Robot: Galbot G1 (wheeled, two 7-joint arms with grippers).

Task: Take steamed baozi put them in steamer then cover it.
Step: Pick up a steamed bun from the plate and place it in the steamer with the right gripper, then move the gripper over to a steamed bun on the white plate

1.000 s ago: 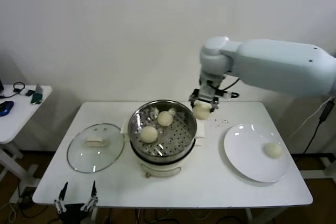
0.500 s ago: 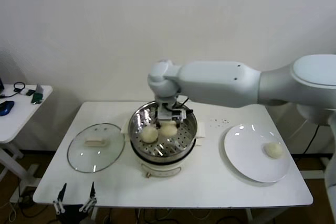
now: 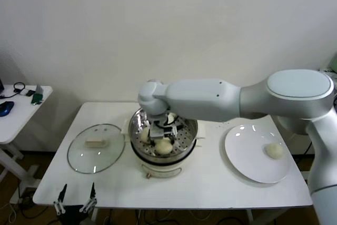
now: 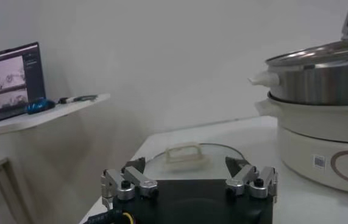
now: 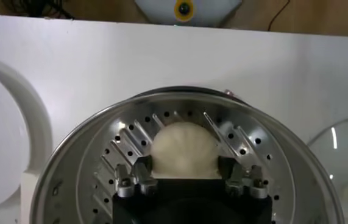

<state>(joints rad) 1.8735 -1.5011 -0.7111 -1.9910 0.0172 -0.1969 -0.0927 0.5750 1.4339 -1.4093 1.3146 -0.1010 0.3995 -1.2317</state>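
Right gripper (image 5: 188, 180) fingers part-open around baozi (image 5: 183, 150) at steamer's (image 3: 187, 139) 6 o'clock, likely releasing; left gripper (image 4: 189, 181) wide, parked at the worktop's (image 3: 210, 177) near-left edge.

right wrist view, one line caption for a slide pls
Right gripper poised over a steamed baozi resting on the steamer tray.

Baozi (image 3: 164, 146) in open steamer (image 3: 187, 135) — cover (image 3: 96, 147) aside
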